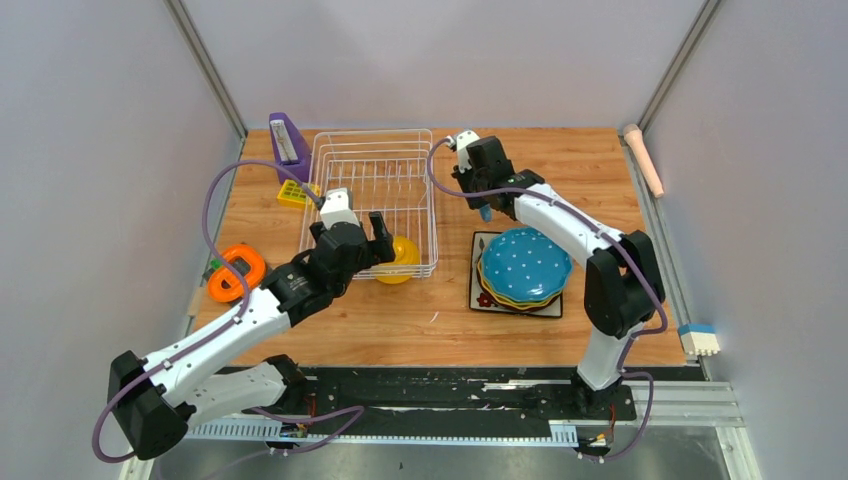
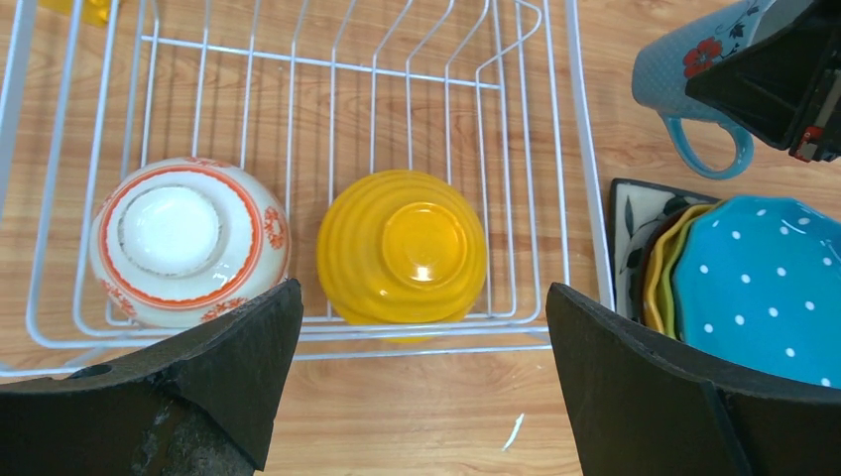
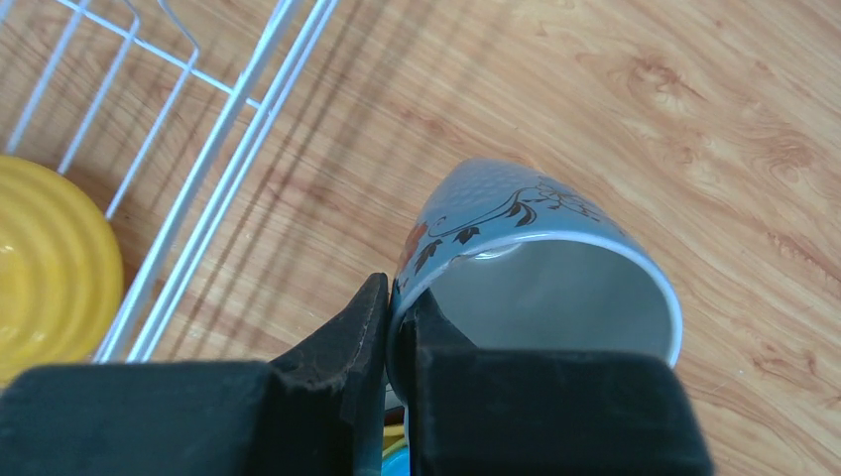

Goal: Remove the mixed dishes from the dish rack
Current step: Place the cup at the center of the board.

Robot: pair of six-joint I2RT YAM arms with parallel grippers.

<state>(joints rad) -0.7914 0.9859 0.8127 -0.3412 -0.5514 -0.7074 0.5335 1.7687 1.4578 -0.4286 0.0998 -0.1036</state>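
The white wire dish rack (image 1: 372,134) holds two upturned bowls at its near end: a yellow bowl (image 2: 402,248) and a red-and-white patterned bowl (image 2: 183,243). My left gripper (image 1: 353,232) is open and empty, hovering over the rack's near edge above the bowls, its jaws wide apart in the left wrist view (image 2: 421,293). My right gripper (image 3: 397,297) is shut on the rim of the blue-grey mug (image 3: 536,268), one finger inside, holding it tilted above the table right of the rack (image 2: 585,178). The blue-dotted plate (image 1: 524,262) tops a stack on the dark square plate (image 1: 478,290).
A purple slanted holder (image 1: 288,140) and a small yellow grid block (image 1: 293,192) stand left of the rack. An orange tape measure (image 1: 238,272) lies at the table's left edge. A pinkish stick (image 1: 645,160) and a white-and-blue block (image 1: 700,340) lie off the right side.
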